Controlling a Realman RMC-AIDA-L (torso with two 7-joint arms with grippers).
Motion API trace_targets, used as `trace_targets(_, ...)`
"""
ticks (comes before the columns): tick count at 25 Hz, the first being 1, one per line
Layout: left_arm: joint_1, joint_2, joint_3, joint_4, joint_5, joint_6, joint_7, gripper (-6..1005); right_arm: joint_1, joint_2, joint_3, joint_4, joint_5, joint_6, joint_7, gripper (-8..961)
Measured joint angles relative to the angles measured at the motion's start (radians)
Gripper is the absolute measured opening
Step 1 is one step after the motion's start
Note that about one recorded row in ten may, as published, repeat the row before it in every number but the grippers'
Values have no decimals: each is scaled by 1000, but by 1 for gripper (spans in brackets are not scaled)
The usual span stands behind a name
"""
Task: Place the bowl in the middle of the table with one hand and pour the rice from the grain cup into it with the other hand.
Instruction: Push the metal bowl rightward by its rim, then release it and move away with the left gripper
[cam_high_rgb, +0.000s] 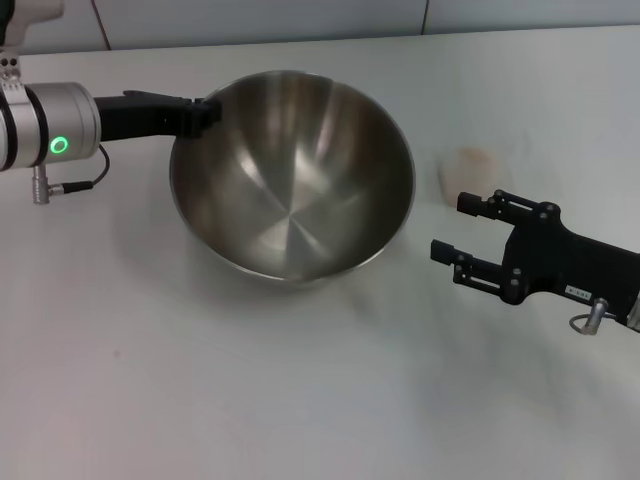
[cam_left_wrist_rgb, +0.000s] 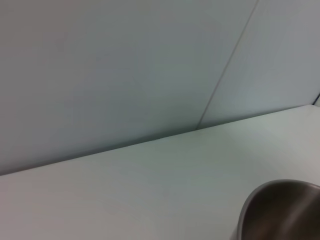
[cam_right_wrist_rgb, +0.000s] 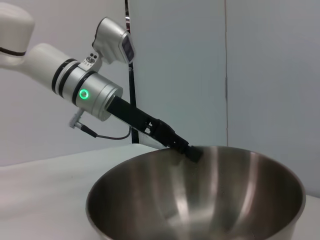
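The big steel bowl stands on the white table, a little left of centre, tipped slightly toward me. My left gripper is shut on the bowl's far-left rim; the right wrist view shows the same grip on the bowl. The grain cup, clear with pale rice inside, stands to the right of the bowl. My right gripper is open, low over the table, just in front of the cup and apart from it. The left wrist view catches only the bowl's rim.
A pale wall with panel seams runs along the table's far edge. Bare tabletop lies in front of the bowl and to the far right.
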Motion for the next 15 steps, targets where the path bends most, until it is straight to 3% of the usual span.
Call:
trace_targets(11,5,0,-2,-18,-27,-12,36,48,5,-1,4,15,0,2,-21,688)
trace_targets(15,5,0,-2,-18,-30,-29,38,141,7,-1,4,16,0,2,-21,688)
